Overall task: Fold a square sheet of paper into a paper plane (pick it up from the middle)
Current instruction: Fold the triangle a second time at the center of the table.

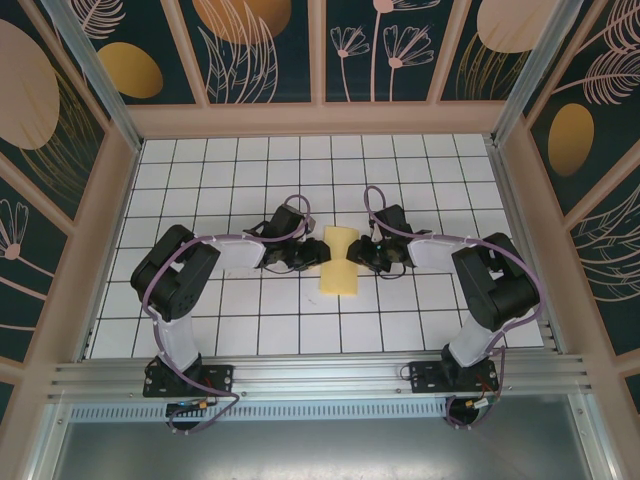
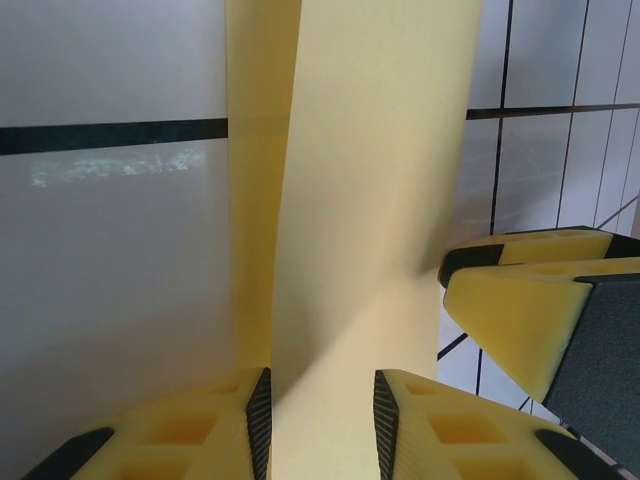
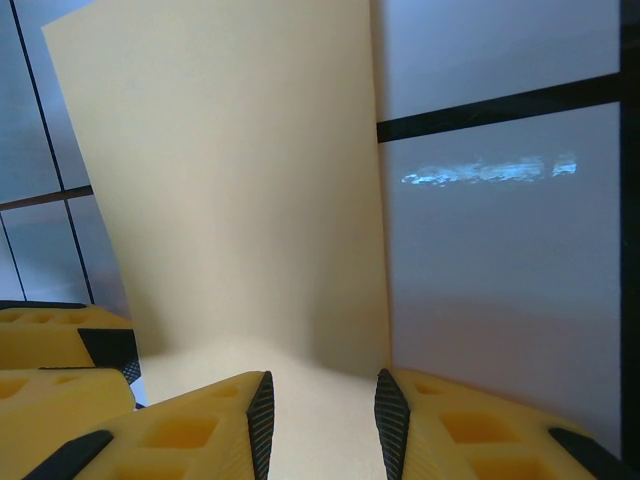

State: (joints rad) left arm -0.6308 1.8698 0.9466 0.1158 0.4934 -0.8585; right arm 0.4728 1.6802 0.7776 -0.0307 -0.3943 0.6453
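The pale-yellow square sheet of paper point(image 1: 338, 280) lies at the middle of the white grid table, narrowed at its waist where both grippers meet it. My left gripper point(image 1: 302, 262) comes down on its left side and my right gripper point(image 1: 354, 257) on its right. In the left wrist view the sheet point(image 2: 370, 200) runs up between my left gripper's point(image 2: 322, 420) parted jaws, one flap raised beside a lower strip. In the right wrist view the sheet point(image 3: 240, 200) spans the gap of my right gripper point(image 3: 322, 420), its right edge level with the right pad. Neither pair of jaws pinches it flat.
The right gripper's yellow fingers point(image 2: 520, 320) sit close beside the left gripper, and the left gripper's fingers point(image 3: 50, 360) show at the right wrist view's lower left. Wooden walls point(image 1: 320, 120) frame the table, and an aluminium rail point(image 1: 320, 375) runs along the near edge.
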